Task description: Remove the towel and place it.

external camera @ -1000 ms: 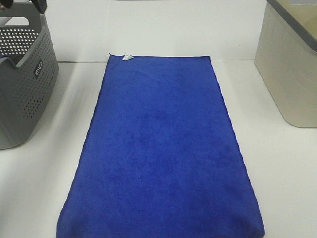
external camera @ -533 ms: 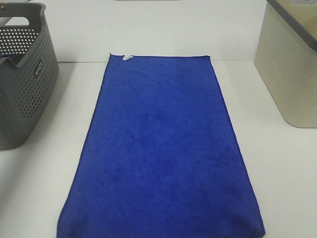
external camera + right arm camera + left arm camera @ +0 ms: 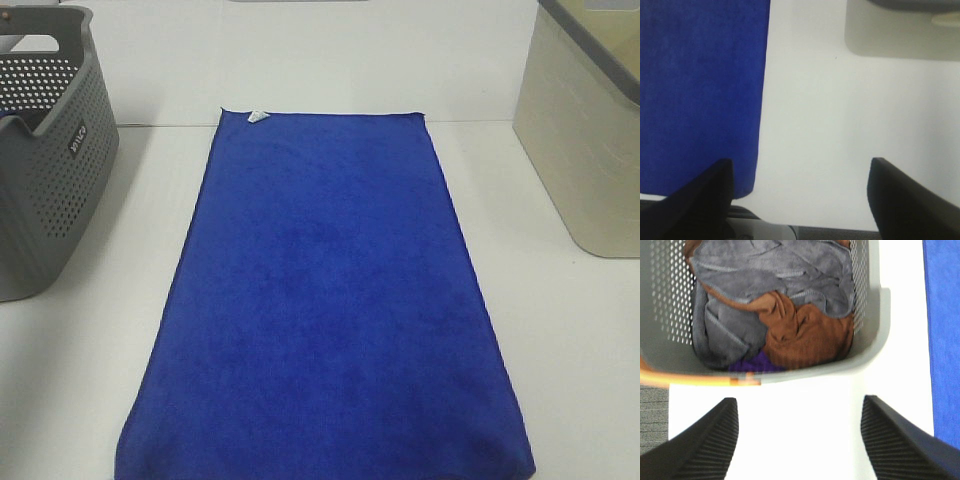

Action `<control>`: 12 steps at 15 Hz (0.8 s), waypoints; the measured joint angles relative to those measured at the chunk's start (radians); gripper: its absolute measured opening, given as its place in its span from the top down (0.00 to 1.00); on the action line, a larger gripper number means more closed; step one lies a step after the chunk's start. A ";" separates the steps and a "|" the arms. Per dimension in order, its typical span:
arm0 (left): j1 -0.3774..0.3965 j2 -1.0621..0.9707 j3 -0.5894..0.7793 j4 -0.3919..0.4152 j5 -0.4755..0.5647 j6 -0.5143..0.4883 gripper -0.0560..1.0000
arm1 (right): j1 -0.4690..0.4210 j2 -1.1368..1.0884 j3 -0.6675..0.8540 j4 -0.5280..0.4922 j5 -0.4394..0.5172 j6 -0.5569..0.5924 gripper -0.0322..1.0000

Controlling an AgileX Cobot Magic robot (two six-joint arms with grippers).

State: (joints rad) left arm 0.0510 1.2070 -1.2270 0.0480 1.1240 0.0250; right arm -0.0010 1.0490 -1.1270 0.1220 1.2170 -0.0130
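Observation:
The royal-blue towel (image 3: 325, 310) lies spread flat down the middle of the white table, its small white tag (image 3: 257, 116) at the far left corner. Its edge shows in the left wrist view (image 3: 944, 335) and its near corner in the right wrist view (image 3: 700, 90). My left gripper (image 3: 800, 440) is open and empty, hovering beside the grey perforated basket (image 3: 875, 325). My right gripper (image 3: 800, 200) is open and empty over bare table beside the towel's right edge. Neither gripper shows in the exterior high view.
The grey basket (image 3: 50, 170) stands at the far left and holds grey, brown and purple cloths (image 3: 790, 330). A beige bin (image 3: 590, 140) stands at the far right; it also shows in the right wrist view (image 3: 900, 30). The near table edge shows in the right wrist view.
A dark object seen above the basket's rim one second ago has left the exterior view. The basket has not moved. The towel has not moved.

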 joint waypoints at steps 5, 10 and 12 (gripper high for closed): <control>0.000 -0.502 0.368 0.015 -0.052 -0.003 0.33 | 0.000 -0.501 0.302 0.006 0.003 0.046 0.26; 0.000 -0.817 0.557 0.044 -0.050 0.001 0.33 | 0.000 -0.832 0.465 0.006 0.003 0.041 0.26; 0.000 -0.934 0.625 0.046 -0.045 0.001 0.33 | 0.000 -0.942 0.506 0.006 0.004 -0.013 0.26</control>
State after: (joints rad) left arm 0.0510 0.2730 -0.6020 0.0940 1.0790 0.0260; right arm -0.0010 0.1070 -0.6210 0.1280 1.2210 -0.0260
